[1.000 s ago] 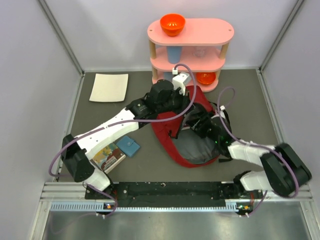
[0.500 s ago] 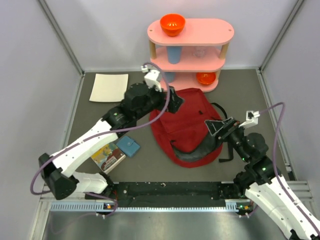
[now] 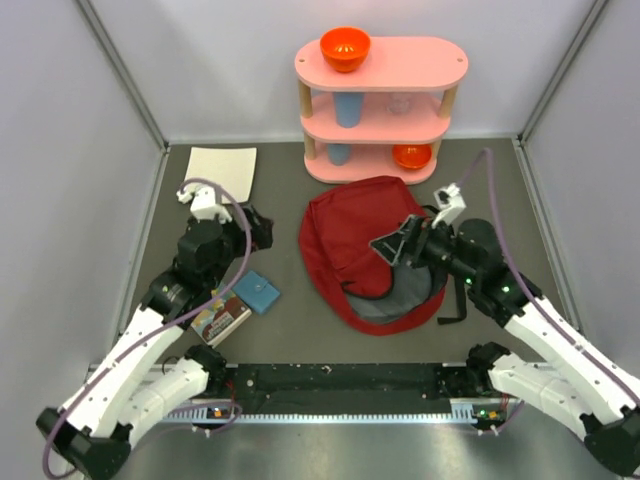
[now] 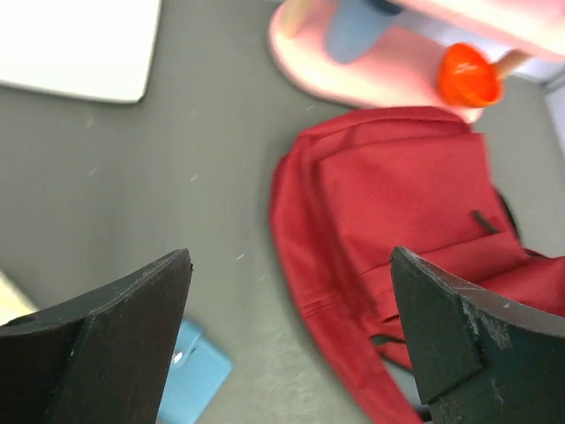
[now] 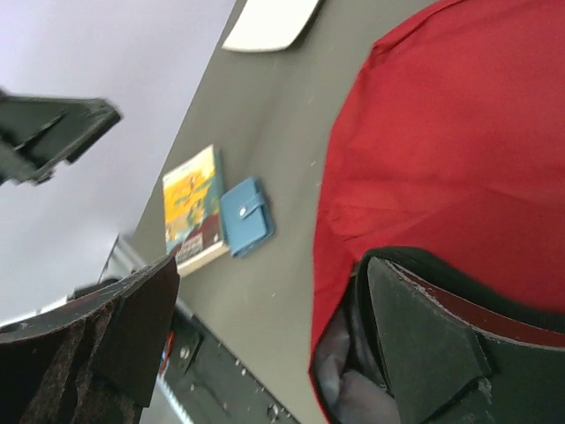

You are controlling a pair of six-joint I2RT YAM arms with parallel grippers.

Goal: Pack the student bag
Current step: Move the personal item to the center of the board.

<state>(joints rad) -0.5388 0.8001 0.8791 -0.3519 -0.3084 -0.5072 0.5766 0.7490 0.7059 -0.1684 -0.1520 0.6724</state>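
Note:
The student bag (image 3: 355,235) is a dark-red backpack lying flat in the middle of the table. Its mouth gapes at the near right and shows grey lining (image 3: 400,298). My right gripper (image 3: 392,245) hovers open over the bag's right half. In the right wrist view the right gripper (image 5: 272,265) is empty, and one finger (image 5: 424,344) hangs just above the open mouth of the bag (image 5: 441,150). My left gripper (image 3: 258,228) stands open left of the bag, apart from it. In the left wrist view the left gripper (image 4: 290,256) holds nothing, with the bag (image 4: 397,203) to its right.
A blue wallet (image 3: 259,293) and a picture book (image 3: 220,318) lie left of the bag, near the left arm. A white pad (image 3: 218,174) lies at the back left. A pink shelf (image 3: 380,100) behind the bag holds orange bowls (image 3: 345,47) and a blue cup (image 3: 347,108).
Both grippers have opened and left the bag. The left arm has swung back to the left. The right arm pulled away and then returned over the bag, which now lies flatter.

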